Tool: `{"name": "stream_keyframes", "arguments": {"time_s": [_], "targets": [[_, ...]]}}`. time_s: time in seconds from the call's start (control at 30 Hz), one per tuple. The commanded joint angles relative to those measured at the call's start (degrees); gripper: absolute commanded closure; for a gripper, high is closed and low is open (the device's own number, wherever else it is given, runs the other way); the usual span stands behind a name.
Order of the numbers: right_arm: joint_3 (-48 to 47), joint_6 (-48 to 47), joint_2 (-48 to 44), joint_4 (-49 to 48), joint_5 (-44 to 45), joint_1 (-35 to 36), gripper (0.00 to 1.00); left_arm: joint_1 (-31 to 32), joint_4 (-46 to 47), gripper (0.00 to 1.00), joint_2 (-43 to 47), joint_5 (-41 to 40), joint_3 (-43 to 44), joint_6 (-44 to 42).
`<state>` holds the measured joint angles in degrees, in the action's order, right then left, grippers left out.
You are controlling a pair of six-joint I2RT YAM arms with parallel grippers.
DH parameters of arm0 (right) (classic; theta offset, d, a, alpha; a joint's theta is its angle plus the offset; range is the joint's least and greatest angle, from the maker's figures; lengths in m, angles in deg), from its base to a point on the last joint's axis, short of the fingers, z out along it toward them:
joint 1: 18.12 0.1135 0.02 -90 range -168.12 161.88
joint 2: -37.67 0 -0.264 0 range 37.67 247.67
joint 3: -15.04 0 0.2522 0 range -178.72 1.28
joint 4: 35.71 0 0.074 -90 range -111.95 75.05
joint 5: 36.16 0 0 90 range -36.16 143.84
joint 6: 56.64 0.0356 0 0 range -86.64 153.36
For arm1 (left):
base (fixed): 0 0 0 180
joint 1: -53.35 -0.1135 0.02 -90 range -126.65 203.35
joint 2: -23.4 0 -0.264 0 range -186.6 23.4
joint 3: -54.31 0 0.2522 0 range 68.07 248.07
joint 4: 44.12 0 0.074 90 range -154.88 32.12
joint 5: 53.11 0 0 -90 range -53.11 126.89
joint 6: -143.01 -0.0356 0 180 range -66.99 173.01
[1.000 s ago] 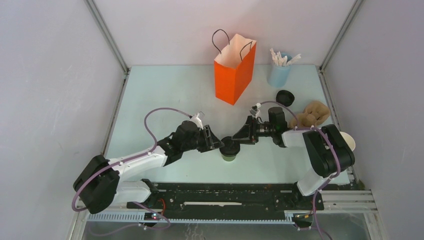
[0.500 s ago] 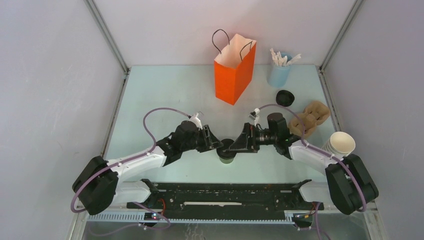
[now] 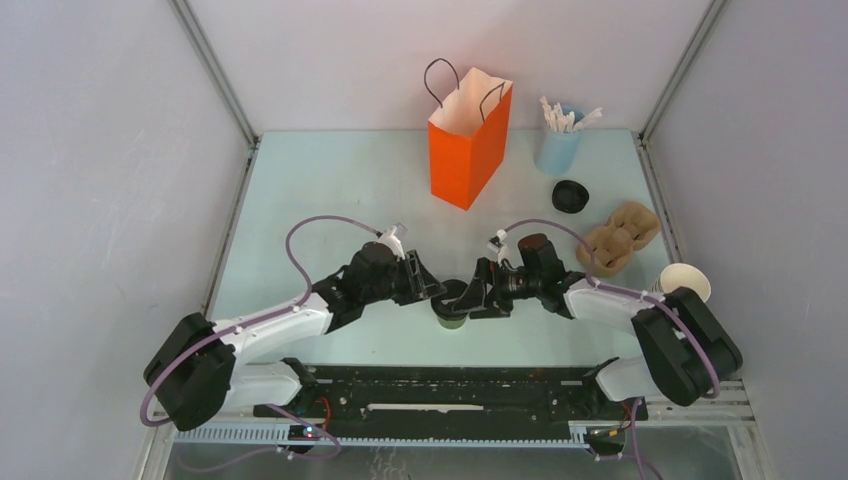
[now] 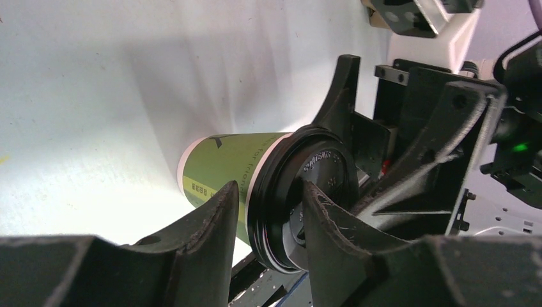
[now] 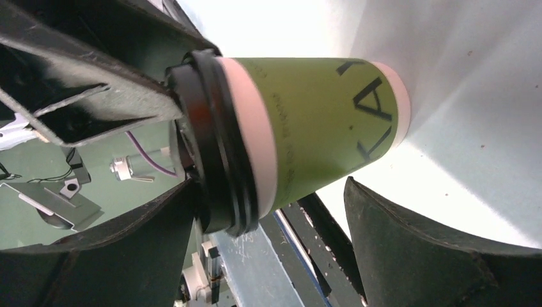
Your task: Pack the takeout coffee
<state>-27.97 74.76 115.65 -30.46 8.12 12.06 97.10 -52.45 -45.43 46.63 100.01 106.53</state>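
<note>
The takeout coffee (image 3: 452, 312), an olive-green cup with a black lid, stands near the front middle of the table. My left gripper (image 3: 438, 291) comes in from the left and is shut on its lid rim. In the left wrist view one finger lies against the cup wall (image 4: 220, 160) and the other over the lid top, with the left gripper (image 4: 268, 204) pinching the rim. My right gripper (image 3: 480, 294) reaches in from the right and stands open. In the right wrist view the right gripper (image 5: 271, 185) straddles the cup (image 5: 319, 115), its far finger clear of the cup's base.
An orange paper bag (image 3: 468, 135) stands open at the back middle. A pale blue cup of white sticks (image 3: 557, 148) is at the back right, a loose black lid (image 3: 570, 196) in front of it. A brown cup carrier (image 3: 622, 237) and lidless stacked cups (image 3: 683, 283) lie right.
My right arm has swung in toward the cup and lower, and its jaws have opened wide around the cup. The left gripper has kept its hold and place.
</note>
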Motion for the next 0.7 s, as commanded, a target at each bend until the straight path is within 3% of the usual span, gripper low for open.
{"name": "stream_keyframes", "arguments": {"time_s": [0.0,0.13,0.27,0.4,0.6,0.67], "targets": [[0.90,-2.08,5.39,-2.80,2.09,0.43,0.09,0.50,-3.65,0.54,-0.23,-1.74,-1.01,-2.19],[3.59,-2.45,6.87,-4.30,3.67,0.32,0.10,0.77,-3.74,0.54,-0.14,-1.78,-0.99,-2.32],[3.24,-0.75,1.64,-4.80,0.23,0.44,0.07,0.73,-4.99,0.52,0.66,-1.27,0.84,-3.70],[2.00,1.05,-2.78,-5.65,-3.62,-2.74,0.02,0.73,-9.35,0.33,2.77,-0.92,4.27,-5.23],[-1.19,-0.37,-0.55,-4.60,-7.17,-6.60,0.02,0.66,-15.60,0.03,7.10,-3.35,7.38,-7.11],[-1.68,-0.24,0.95,-5.94,-7.98,-7.47,0.02,0.64,-15.45,0.00,9.34,-2.65,5.89,-6.24]]}}
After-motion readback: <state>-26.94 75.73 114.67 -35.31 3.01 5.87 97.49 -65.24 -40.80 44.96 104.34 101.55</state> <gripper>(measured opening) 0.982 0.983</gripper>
